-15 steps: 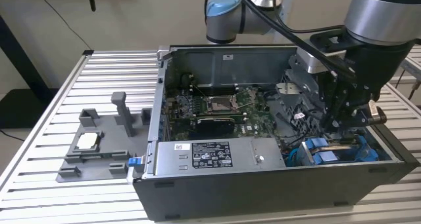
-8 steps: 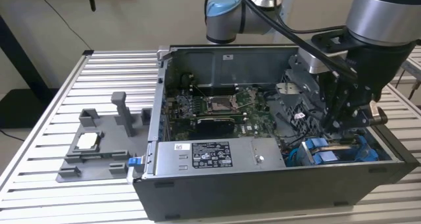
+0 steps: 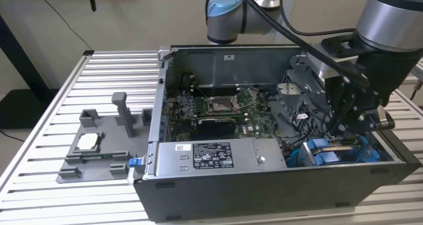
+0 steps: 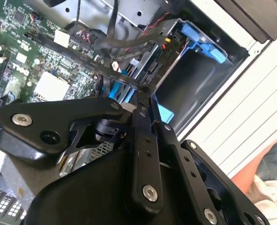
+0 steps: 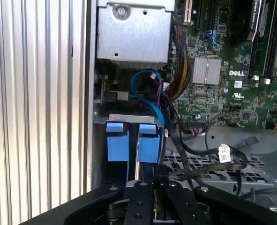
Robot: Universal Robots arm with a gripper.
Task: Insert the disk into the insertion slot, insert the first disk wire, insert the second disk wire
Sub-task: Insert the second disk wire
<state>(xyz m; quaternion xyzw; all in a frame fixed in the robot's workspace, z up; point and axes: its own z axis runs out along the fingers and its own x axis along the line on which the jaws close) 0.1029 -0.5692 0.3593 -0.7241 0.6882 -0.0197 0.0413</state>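
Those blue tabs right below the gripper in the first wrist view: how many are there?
2 blue tabs: one and the other sit side by side at the insertion slot, just ahead of the gripper. More may be hidden underneath.

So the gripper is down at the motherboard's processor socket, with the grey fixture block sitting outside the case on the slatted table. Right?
Not quite. In the exterior view the gripper is down at the blue-tabbed drive bay in the case's corner, not at the processor socket. The grey fixture block does sit outside the case on the slatted table.
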